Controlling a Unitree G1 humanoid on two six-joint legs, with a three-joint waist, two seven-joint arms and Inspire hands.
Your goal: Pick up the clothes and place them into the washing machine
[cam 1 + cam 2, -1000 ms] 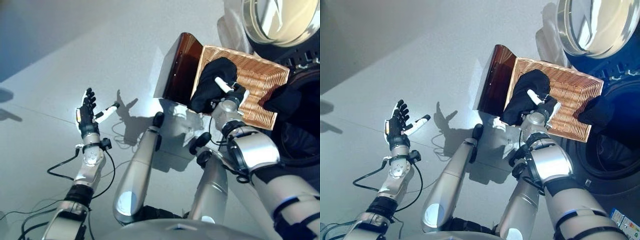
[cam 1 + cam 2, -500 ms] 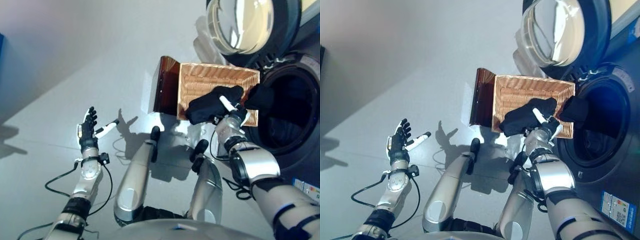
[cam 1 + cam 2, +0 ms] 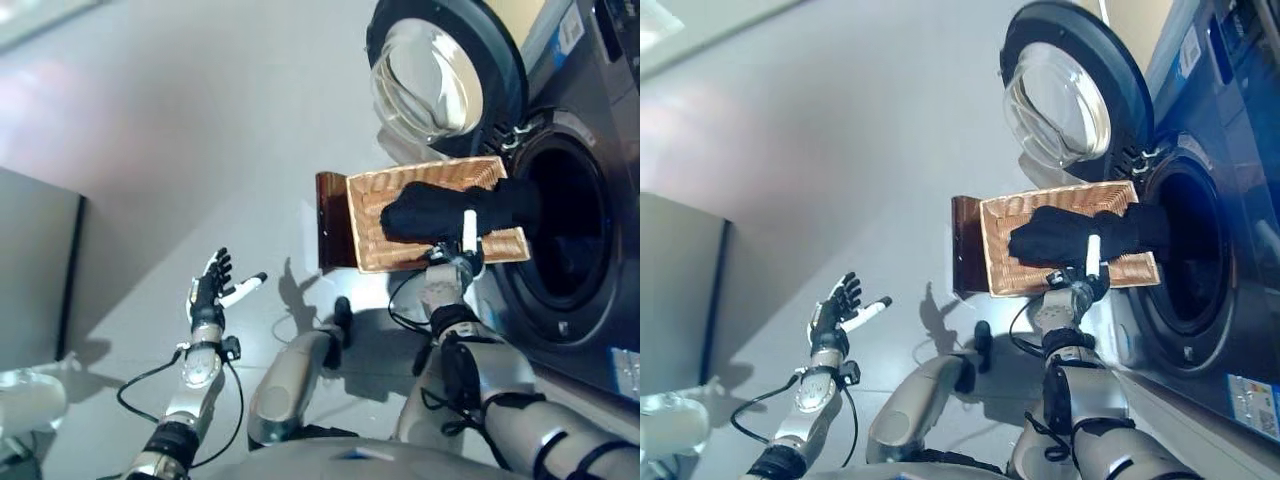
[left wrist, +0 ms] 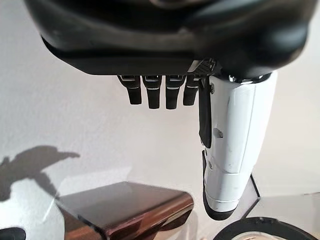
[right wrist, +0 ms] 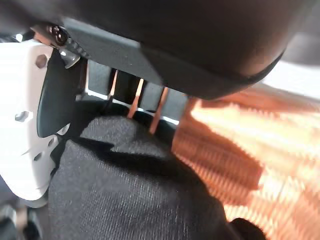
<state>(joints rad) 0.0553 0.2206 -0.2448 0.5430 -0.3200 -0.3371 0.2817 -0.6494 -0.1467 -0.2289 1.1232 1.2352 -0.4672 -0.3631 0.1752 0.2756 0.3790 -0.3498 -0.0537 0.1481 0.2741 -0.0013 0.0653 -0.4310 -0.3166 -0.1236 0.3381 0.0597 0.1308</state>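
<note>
The shallow wicker basket (image 3: 368,238) stands upright on the low dark brown box (image 3: 330,222), its open side up, in front of the washing machine's drum opening (image 3: 562,240). Black clothes (image 3: 425,212) lie across it and reach over its rim into the opening. My right hand (image 3: 452,266) is shut on the black cloth over the basket, its white thumb pressed on it; the wicker (image 5: 240,150) shows beside it. My left hand (image 3: 208,296) is open and empty over the floor at the left, fingers straight in the left wrist view (image 4: 160,92).
The machine's round glass door (image 3: 428,78) stands open above the basket. A dark grey cabinet (image 3: 35,270) stands at the left, with a pale object (image 3: 28,400) below it. The brown box also shows in the left wrist view (image 4: 130,205).
The camera has swung toward the machine. My right hand has moved the black clothes closer to the drum, and they now reach into the opening. The left hand stays open.
</note>
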